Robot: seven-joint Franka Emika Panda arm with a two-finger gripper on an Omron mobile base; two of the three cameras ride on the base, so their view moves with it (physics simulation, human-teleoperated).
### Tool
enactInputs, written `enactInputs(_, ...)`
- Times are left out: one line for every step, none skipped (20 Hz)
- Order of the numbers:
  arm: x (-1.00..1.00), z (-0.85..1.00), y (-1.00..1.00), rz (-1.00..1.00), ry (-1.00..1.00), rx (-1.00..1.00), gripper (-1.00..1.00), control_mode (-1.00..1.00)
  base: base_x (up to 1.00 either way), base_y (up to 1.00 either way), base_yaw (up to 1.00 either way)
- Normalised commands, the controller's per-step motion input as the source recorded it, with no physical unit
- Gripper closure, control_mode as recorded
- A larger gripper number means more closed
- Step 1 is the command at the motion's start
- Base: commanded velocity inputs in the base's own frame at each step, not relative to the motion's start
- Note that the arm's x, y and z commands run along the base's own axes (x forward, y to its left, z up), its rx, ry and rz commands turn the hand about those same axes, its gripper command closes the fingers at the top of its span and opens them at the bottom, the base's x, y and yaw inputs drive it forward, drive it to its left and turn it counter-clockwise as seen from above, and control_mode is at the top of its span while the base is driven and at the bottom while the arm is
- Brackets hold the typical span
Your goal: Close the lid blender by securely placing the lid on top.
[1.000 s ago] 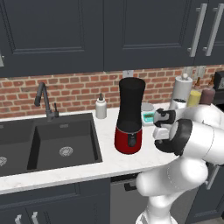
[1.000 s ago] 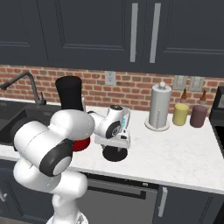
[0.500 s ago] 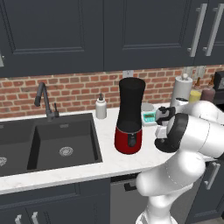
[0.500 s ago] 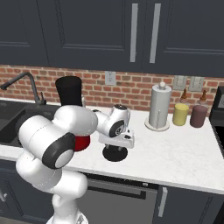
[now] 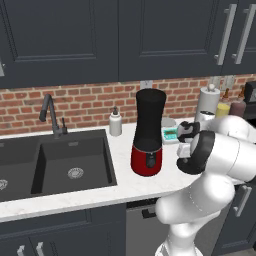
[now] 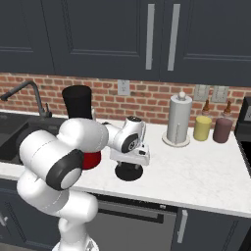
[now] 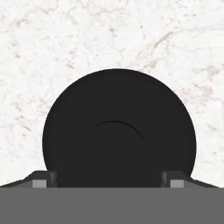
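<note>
The lid [image 7: 118,127], a flat matte black disc with a raised centre, lies on the white marble counter [image 6: 196,171] to the right of the blender. In the right base view the lid [image 6: 129,172] sits directly under the hand. My gripper [image 7: 109,181] points straight down at it and is open, one dark fingertip [image 7: 43,178] on each side of the disc, just above it. From the right base, the gripper [image 6: 129,164] hovers close over the lid. The blender [image 5: 149,135] stands upright, its black jar on a glossy red base, the jar top uncovered.
A paper towel roll [image 6: 177,120], a yellow jar [image 6: 201,128] and a purple jar [image 6: 223,130] stand at the back right. A white soap bottle [image 5: 115,123], a faucet [image 5: 50,115] and a dark sink [image 5: 50,160] lie left of the blender. A teal-and-white object [image 5: 170,134] sits behind the arm.
The hand has shifted a little to the right over the lid and the arm's elbow has swung. The lid and blender have not moved.
</note>
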Motion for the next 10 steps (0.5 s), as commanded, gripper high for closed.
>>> enactInputs(-0.12, 0.0, 0.0, 0.0, 0.0, -0.01, -1.0, -1.0, 0.0, 0.0, 0.0)
enactInputs(-0.14, 0.0, 0.0, 0.0, 0.0, 0.0, -1.0, -1.0, 0.0, 0.0, 0.0)
enactInputs(-0.2, 0.0, 0.0, 0.0, 0.0, 0.0, -1.0, -1.0, 0.0, 0.0, 0.0)
enactInputs(-0.14, 0.0, 0.0, 0.0, 0.0, -0.01, -1.0, -1.0, 0.0, 0.0, 0.0)
enactInputs(-0.09, 0.0, 0.0, 0.0, 0.0, -0.01, -1.0, -1.0, 0.0, 0.0, 0.0)
enactInputs(0.0, 0.0, 0.0, 0.0, 0.0, 0.0, -1.0, -1.0, 0.0, 0.0, 0.0)
enactInputs(0.0, 0.0, 0.0, 0.0, 0.0, 0.0, -1.0, -1.0, 0.0, 0.0, 0.0)
enactInputs(0.0, 0.0, 0.0, 0.0, 0.0, 0.0, -1.0, -1.0, 0.0, 0.0, 0.0)
enactInputs(0.0, -0.09, 0.0, 0.0, 0.0, -0.01, -1.0, -1.0, 0.0, 0.0, 0.0)
enactInputs(0.0, -0.17, 0.0, 0.0, 0.0, -0.03, -1.0, -1.0, 0.0, 0.0, 0.0)
